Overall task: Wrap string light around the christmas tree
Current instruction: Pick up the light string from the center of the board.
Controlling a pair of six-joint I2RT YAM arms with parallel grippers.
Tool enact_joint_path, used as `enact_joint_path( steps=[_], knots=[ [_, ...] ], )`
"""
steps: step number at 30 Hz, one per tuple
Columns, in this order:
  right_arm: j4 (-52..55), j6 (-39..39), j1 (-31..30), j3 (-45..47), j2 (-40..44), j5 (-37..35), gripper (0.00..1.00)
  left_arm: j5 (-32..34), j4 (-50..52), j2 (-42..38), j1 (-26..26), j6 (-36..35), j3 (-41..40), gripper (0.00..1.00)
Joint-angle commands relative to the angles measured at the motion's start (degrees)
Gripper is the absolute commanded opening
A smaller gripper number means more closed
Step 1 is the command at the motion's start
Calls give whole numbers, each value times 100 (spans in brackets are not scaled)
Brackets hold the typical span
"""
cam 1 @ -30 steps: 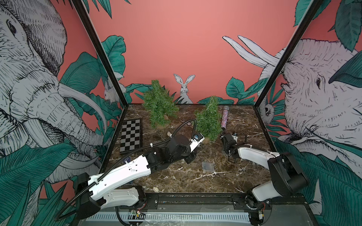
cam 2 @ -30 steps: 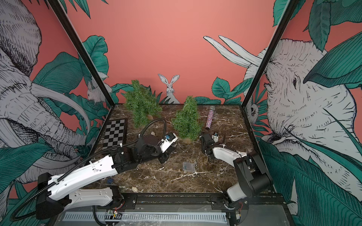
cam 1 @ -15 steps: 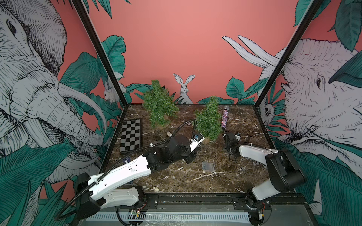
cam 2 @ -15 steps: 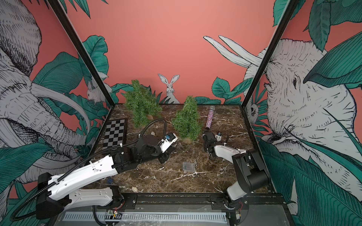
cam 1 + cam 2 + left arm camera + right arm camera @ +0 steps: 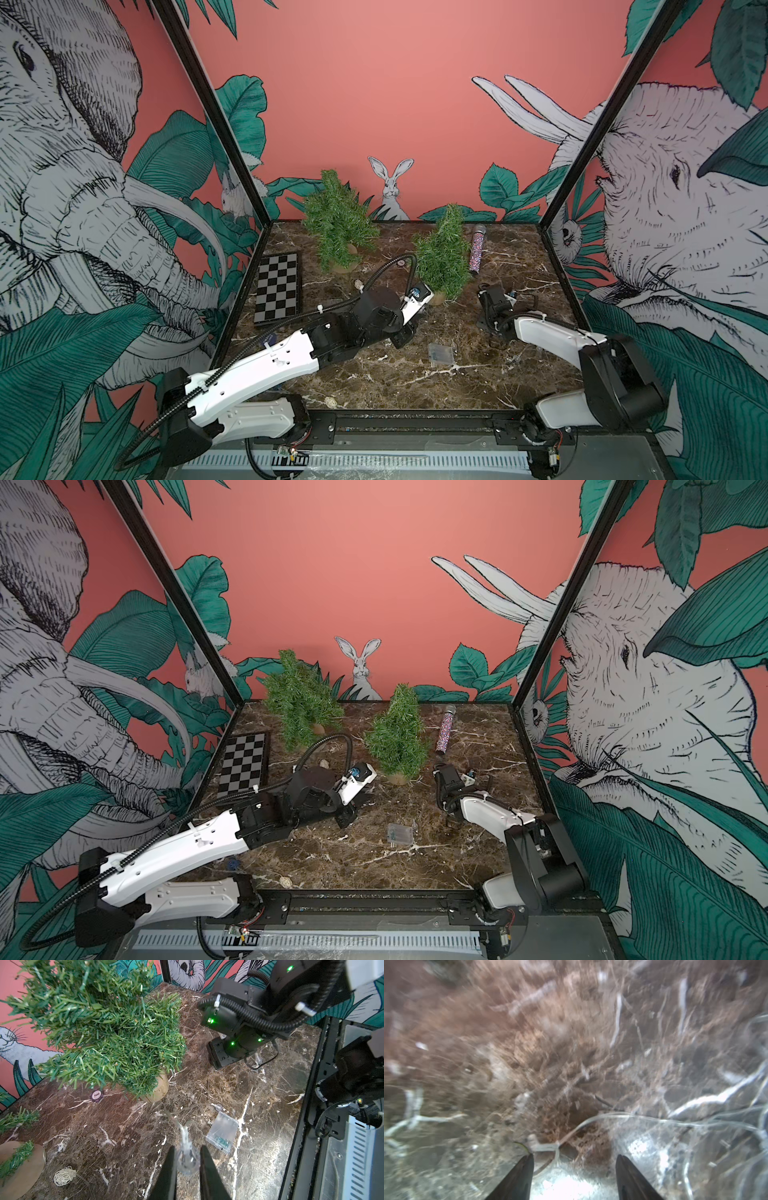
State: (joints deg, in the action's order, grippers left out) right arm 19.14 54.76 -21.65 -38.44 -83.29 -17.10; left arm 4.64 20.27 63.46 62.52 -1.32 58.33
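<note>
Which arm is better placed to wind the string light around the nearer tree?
Left: the left gripper is shut on a string light bulb near the christmas tree; the right gripper is open, empty.

A plain coral-pink back wall (image 5: 374, 83) fills the upper middle in both top views, with a white rabbit (image 5: 390, 187) painted at its foot. The side walls (image 5: 83, 291) at the left and right edges carry a grey elephant (image 5: 685, 232) and a grey horned animal, with teal leaves (image 5: 241, 116). Black posts (image 5: 208, 112) slant down to the far corners of a dark brown marbled tabletop (image 5: 519, 257), which is evenly lit.
</note>
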Motion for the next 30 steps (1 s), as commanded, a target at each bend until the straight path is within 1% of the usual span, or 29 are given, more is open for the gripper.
enact_joint_path(
  steps=[1,2,3,5,9,13,15,17,18,21,26,30],
  knots=[
    [-204,612,-7,-236,-428,-161,65,-145,56,-277,-23,-138,43,0],
    [-181,613,-14,-363,-519,-275,63,-154,51,-278,-22,-136,39,0],
    [-15,769,-15,-490,-625,-391,61,-159,37,-270,-28,-135,32,0],
    [100,930,-16,-617,-730,-516,55,-155,30,-262,-25,-129,4,0],
    [-41,1010,-15,-537,-701,-592,33,-91,20,-329,-26,-113,-57,0],
    [-311,939,4,-320,-480,-636,14,-2,81,-377,-24,-148,-70,0],
    [-524,773,6,-162,-253,-634,7,10,140,-417,-22,-137,-86,0],
    [-804,489,12,24,108,-568,1,-1,204,-488,-29,-90,-152,0],
    [-805,319,14,68,325,-572,0,-12,229,-542,-30,-63,-202,0],
    [-605,-243,15,110,1043,-575,0,10,316,-701,-30,17,-381,0],
    [65,-1102,-8,-50,2385,-504,0,210,399,-843,-36,74,-601,0],
    [617,-1773,-190,-498,3285,-267,0,360,399,-896,-41,86,-690,0]
  ],
)
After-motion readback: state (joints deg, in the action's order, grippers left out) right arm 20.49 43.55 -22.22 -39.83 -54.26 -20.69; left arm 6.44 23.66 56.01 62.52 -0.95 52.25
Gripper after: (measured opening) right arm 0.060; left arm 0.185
